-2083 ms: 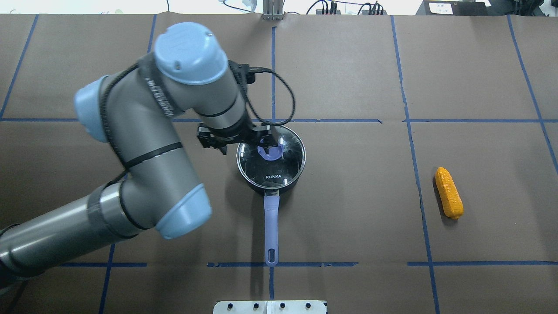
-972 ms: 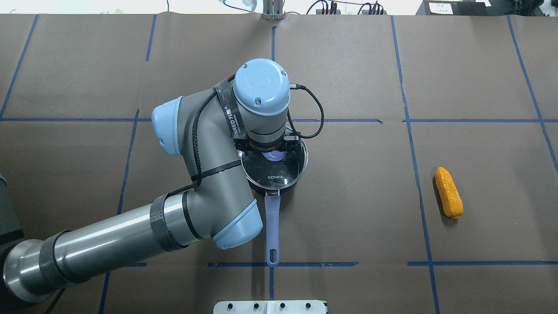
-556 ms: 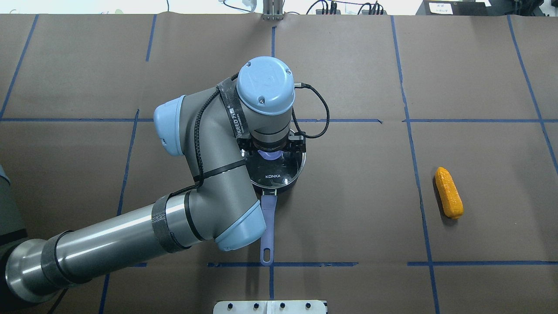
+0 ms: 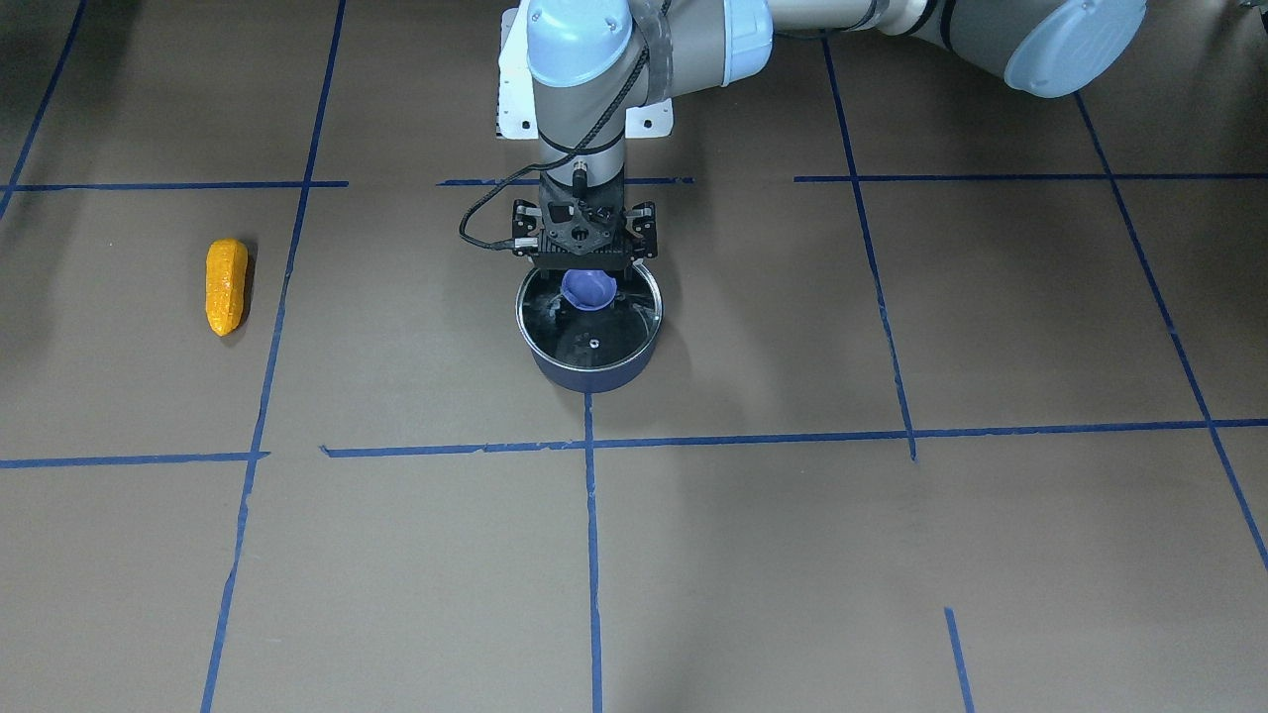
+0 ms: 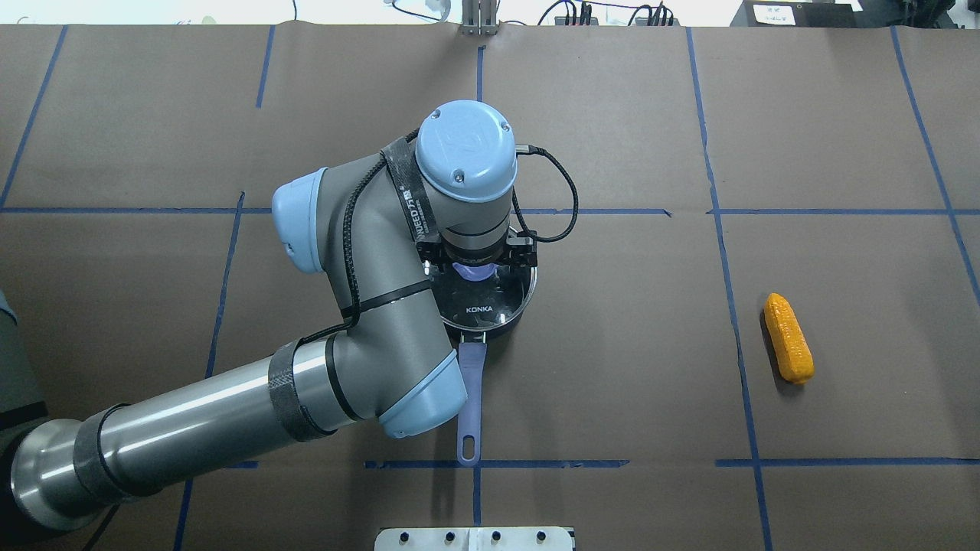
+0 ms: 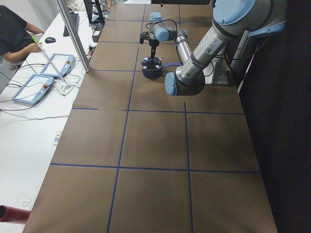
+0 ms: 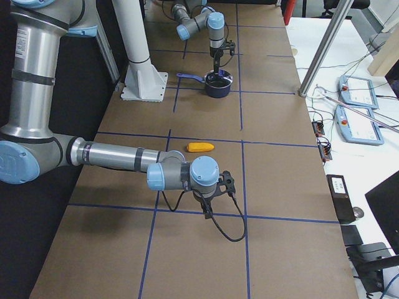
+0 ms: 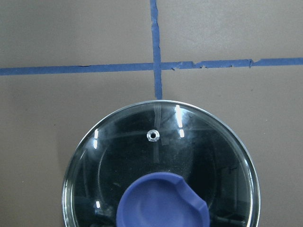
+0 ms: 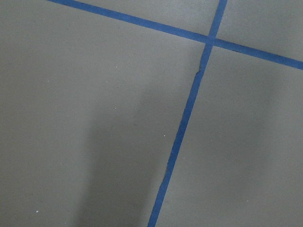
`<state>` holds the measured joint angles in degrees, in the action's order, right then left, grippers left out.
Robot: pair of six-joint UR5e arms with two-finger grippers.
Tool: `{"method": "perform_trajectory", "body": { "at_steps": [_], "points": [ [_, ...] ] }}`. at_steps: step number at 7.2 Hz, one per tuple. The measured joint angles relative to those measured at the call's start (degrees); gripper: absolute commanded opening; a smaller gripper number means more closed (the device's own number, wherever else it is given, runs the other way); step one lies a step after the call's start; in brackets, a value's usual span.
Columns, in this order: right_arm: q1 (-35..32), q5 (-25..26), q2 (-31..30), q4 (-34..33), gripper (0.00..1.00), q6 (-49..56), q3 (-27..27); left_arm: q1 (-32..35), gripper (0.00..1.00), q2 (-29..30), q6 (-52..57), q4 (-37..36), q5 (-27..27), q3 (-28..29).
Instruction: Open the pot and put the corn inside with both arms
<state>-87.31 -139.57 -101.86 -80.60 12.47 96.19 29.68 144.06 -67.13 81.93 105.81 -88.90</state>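
The pot (image 5: 498,327) stands at the table's middle with its glass lid (image 5: 490,298) on it and its purple-blue handle (image 5: 468,398) pointing toward the robot's base. My left gripper (image 4: 585,273) points straight down, right at the lid's knob (image 4: 588,290). The left wrist view shows the lid (image 8: 156,151) and knob (image 8: 163,201) close below, with no fingers in frame, so I cannot tell whether the gripper grips the knob. The corn (image 5: 788,337) lies alone far to the right. My right gripper (image 7: 207,210) hangs low over bare table near the corn (image 7: 200,147); I cannot tell its state.
Brown paper with blue tape lines covers the table (image 5: 612,383). The white base mount (image 5: 475,538) sits at the near edge. An operator (image 6: 17,34) and teach pendants (image 6: 31,87) are at a side desk beyond the far edge.
My left arm has swung in, so its wrist now sits straight above the lid. The pot handle's end has shifted slightly left. The corn has not moved.
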Motion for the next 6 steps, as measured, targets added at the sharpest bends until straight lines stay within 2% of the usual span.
{"method": "perform_trajectory", "body": {
  "at_steps": [1,2,3,4,5,6],
  "points": [
    [0.01,0.0,0.0,0.0,1.0,-0.01,-0.02,0.02,0.96,-0.08,0.04,0.95,-0.04,0.75],
    [0.03,0.0,0.0,0.0,1.0,-0.05,-0.03,0.03,0.83,-0.16,0.06,1.44,-0.09,1.15],
    [0.03,0.0,0.0,0.0,1.0,-0.07,-0.03,0.03,0.44,-0.21,0.06,1.65,-0.28,1.34],
    [0.03,0.0,0.0,0.0,1.0,-0.07,-0.03,0.03,0.19,-0.25,0.07,1.69,-0.57,1.38],
    [0.03,0.0,0.0,0.0,1.0,-0.08,-0.04,0.03,0.03,-0.26,0.07,1.68,-0.7,1.38],
    [0.03,0.0,0.0,0.0,1.0,-0.08,-0.06,0.09,0.0,-0.26,0.07,1.56,-0.78,1.16]
  ]
}}
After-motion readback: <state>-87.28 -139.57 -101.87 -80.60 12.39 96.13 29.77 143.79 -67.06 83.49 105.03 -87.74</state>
